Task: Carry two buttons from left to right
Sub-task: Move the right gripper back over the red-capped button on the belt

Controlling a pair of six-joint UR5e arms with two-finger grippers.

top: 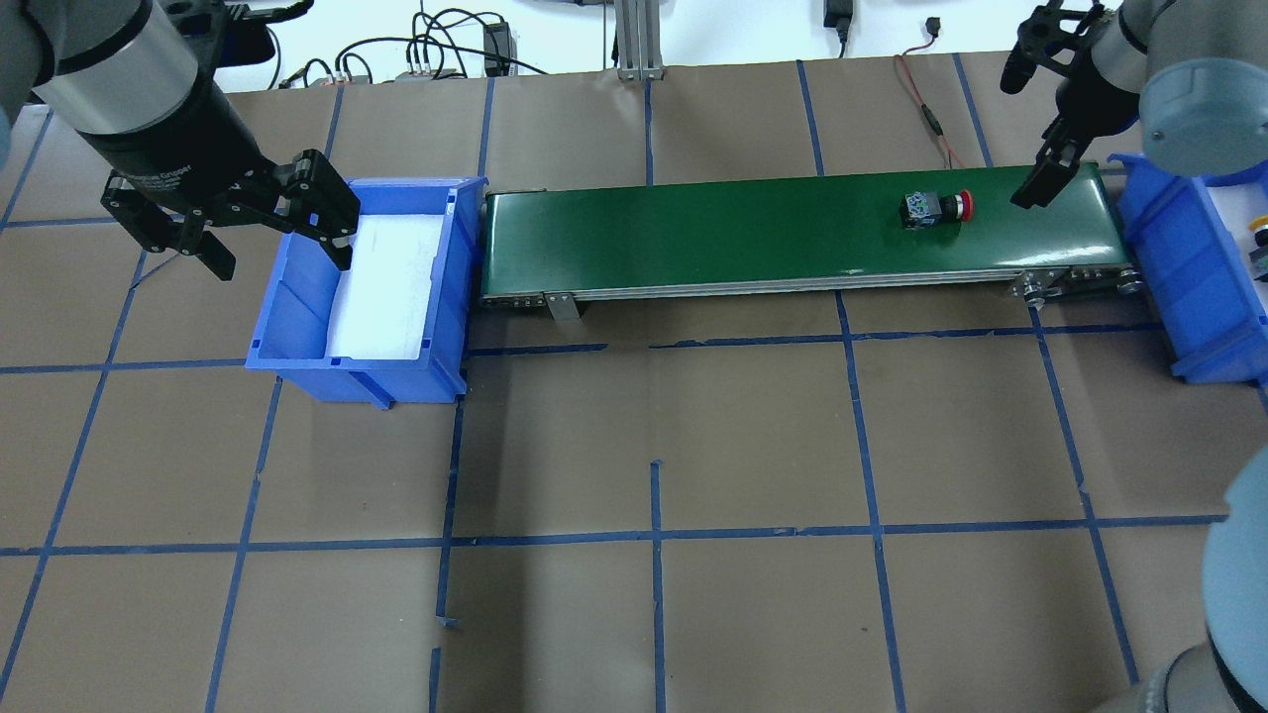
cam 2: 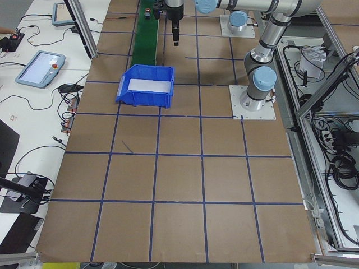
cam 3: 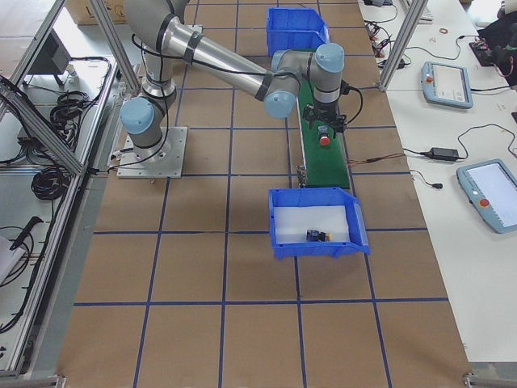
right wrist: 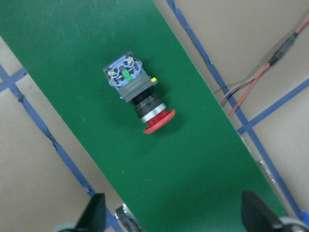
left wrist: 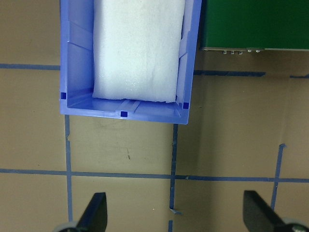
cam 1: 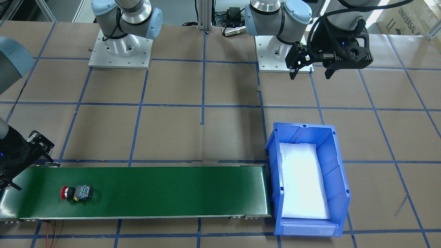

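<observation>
The red-capped button (cam 1: 76,193) lies on its side on the green conveyor belt (cam 1: 172,189), near the belt's end on the robot's right; it also shows from overhead (top: 934,208) and in the right wrist view (right wrist: 137,94). My right gripper (top: 1020,134) hovers open over that belt end, just past the red cap, with nothing between its fingers (right wrist: 94,215). A small yellow-and-black button (cam 3: 315,235) rests in the blue bin (cam 3: 279,242) at the robot's right. My left gripper (top: 280,262) hangs open and empty beside the left blue bin (top: 297,307).
The left blue bin (cam 1: 339,179) holds only a white foam pad (left wrist: 137,48) and butts against the belt's other end. Brown paper with blue tape lines covers the table. Both arm bases (cam 1: 120,51) stand at the robot's side. Red wires (top: 926,109) trail behind the belt.
</observation>
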